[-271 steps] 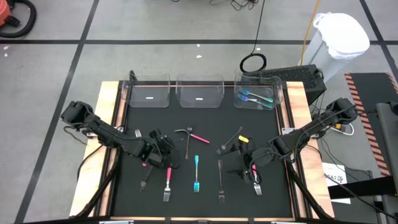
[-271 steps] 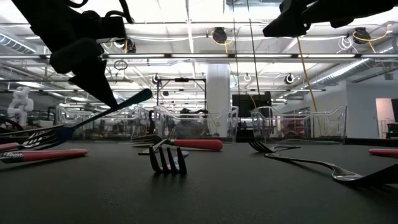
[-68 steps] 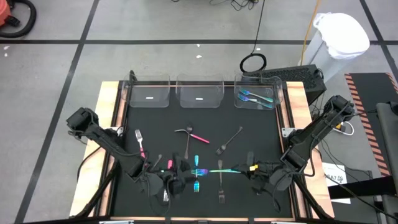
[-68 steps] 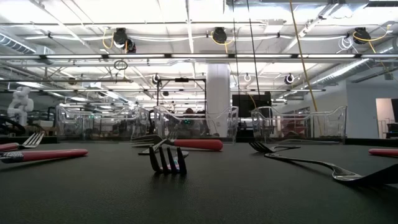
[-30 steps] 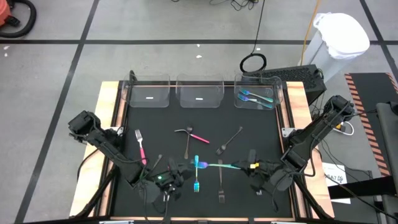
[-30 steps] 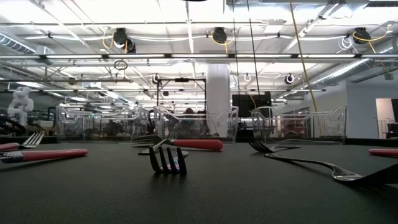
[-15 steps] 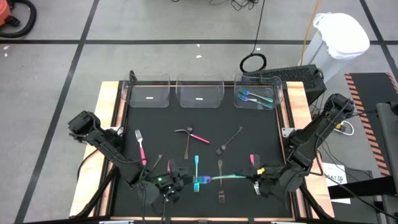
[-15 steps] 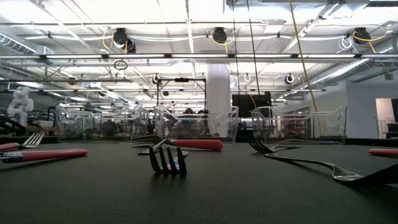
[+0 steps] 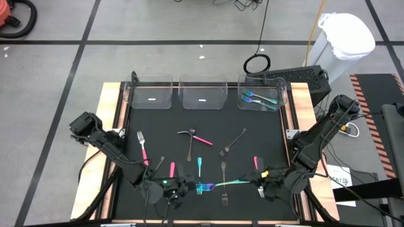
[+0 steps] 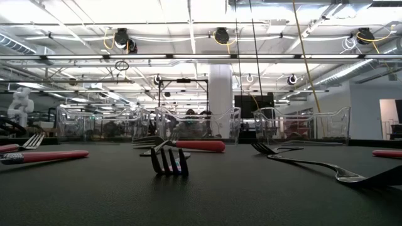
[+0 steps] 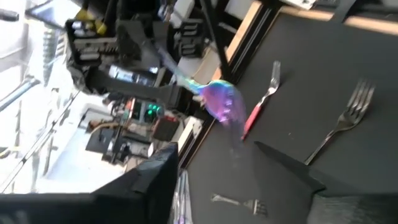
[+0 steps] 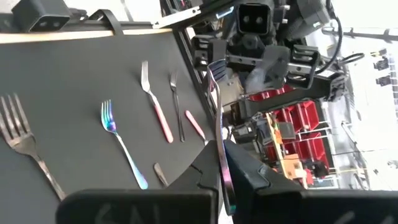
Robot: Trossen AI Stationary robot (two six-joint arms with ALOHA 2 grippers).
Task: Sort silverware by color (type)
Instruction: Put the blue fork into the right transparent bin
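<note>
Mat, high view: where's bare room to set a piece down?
Bare mat runs below the three clear bins, down to the pink fork and crossed pair. The right side past the black fork is bare too. The front edge is crowded around both grippers.

A matt black mat (image 9: pixel 252 135) covers the table, framed by pale bare wood (image 9: pixel 111 113). The bins (image 9: pixel 203 93) at the mat's far edge are clear glossy plastic. The fork (image 9: pixel 218 185) held above the mat gleams iridescent, like polished metal.
</note>
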